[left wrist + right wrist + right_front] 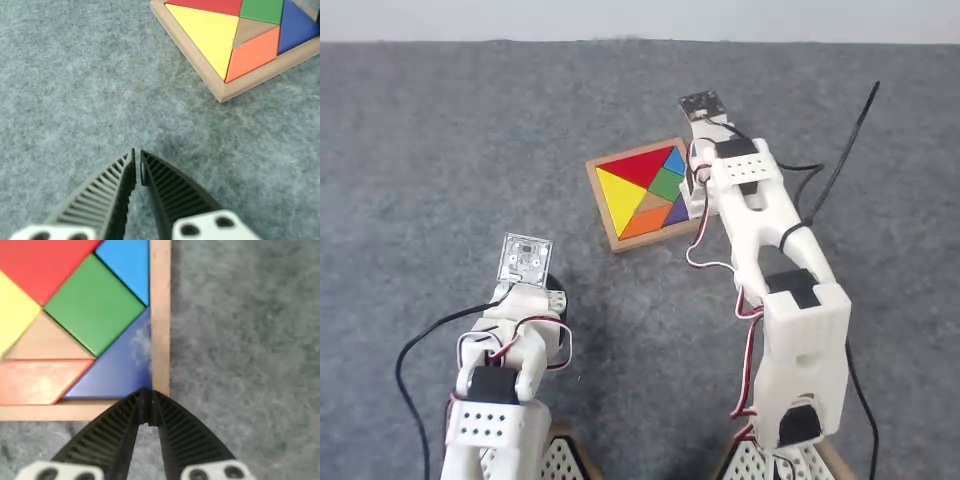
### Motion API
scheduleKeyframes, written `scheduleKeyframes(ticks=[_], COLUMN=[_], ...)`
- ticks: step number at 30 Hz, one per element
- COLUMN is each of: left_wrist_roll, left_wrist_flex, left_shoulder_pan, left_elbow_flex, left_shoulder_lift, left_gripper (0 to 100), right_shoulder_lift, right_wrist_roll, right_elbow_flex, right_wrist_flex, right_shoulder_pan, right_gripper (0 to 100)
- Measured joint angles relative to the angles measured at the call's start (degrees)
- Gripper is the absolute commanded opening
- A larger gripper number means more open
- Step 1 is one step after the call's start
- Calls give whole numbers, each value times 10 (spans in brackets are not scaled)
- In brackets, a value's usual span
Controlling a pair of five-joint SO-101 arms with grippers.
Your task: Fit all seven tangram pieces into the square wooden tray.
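Our right jaws sit closed and empty at the wooden tray (600, 205) rim beside the dark blue triangle (120, 372), probably to press it flush. Our left jaws, also closed, wait over the bare surface (75, 75), well apart from the tray, which lies between the arms.

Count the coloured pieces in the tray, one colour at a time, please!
Red piece: 1
Yellow piece: 1
Green piece: 1
Light blue piece: 1
Dark blue piece: 1
Orange piece: 1
Total: 6 painted pieces. The wood-coloured triangle may be a seventh piece or bare tray; I cannot tell.
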Motion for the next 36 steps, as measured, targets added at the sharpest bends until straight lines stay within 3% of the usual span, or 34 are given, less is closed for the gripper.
scheduleKeyframes(ticks=[9, 16, 30, 36], left_wrist_roll=[0, 0, 0, 0], left_wrist_flex=[0, 0, 0, 0], left_shoulder_pan=[0, 0, 0, 0], left_elbow_flex=[0, 0, 0, 0], left_shoulder_lift=[0, 0, 0, -1], left_gripper=[15, 15, 15, 15], right_shoulder_lift=[-29, -146, -710, -911], right_wrist_roll=[0, 0, -8, 11], right_elbow_flex=[74, 255, 753, 913], right_wrist_flex=[0, -25, -148, -154], right_shoulder_pan=[0, -1, 0, 81], right_gripper=[24, 24, 27, 27])
